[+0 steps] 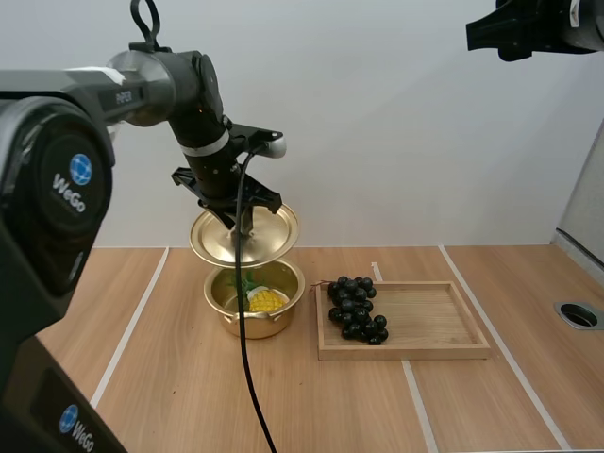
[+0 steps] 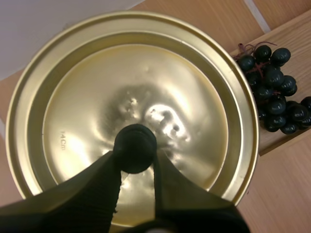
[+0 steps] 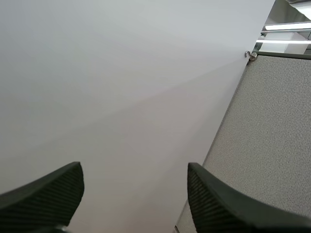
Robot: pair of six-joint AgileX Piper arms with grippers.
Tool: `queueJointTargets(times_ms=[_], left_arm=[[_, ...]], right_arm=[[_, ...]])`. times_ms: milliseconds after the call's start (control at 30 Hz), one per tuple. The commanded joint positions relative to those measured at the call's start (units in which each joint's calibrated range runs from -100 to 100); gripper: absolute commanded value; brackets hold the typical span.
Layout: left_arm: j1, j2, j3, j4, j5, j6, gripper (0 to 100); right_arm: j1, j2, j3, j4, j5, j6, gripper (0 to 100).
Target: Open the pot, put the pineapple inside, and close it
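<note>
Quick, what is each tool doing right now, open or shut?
Left tool: shut on the knob of the lid, held above the pot.
Right tool: open, holding nothing.

Right of centre in my high view, a wooden tray (image 1: 444, 326) lies flat on the light wooden tabletop (image 1: 170, 396), its long side running left to right. A bunch of dark grapes (image 1: 356, 309) rests in its left end. White tape lines (image 1: 130, 326) cross the tabletop, one at the left, one passing under the tray and one at the right, and a round dark-ringed hole (image 1: 578, 315) sits near the frame's right edge.
</note>
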Motion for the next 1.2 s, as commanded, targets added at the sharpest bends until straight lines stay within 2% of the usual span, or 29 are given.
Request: queueJointTargets(times_ms=[0,167,233,300,633,1033,1133,1167], left_arm=[[-0.19,4.1,0.1,-3.4,0.9,0.2,12],[-0.19,6.5,0.1,-3.7,1.4,1.5,51],[-0.19,6.7,0.1,-3.7,1.4,2.2,62],[-0.19,6.7,0.1,-3.8,1.4,2.7,68],[-0.19,8.6,0.1,-6.8,1.4,4.1,69],[-0.19,8.5,0.1,-6.2,1.4,4.7,69],[-0.19,8.0,2.7,-7.0,1.0,4.7,68],[-0.19,7.3,4.2,-7.1,-2.6,4.7,67]], right_arm=[[-0.2,-0.7,-0.7,-0.6,0.9,0.2,100],[-0.2,-0.8,-0.7,-0.6,0.9,0.0,100],[-0.2,-0.8,-0.7,-0.6,0.9,0.0,100],[-0.2,-0.8,-0.7,-0.6,0.9,0.0,100],[-0.2,-0.8,-0.7,-0.6,0.9,-0.1,100],[-0.2,-0.8,-0.5,-0.5,1.1,-0.1,100],[-0.2,-0.8,-0.5,0.9,1.8,-0.1,100],[-0.2,-0.8,-0.5,1.2,2.0,-0.1,100]])
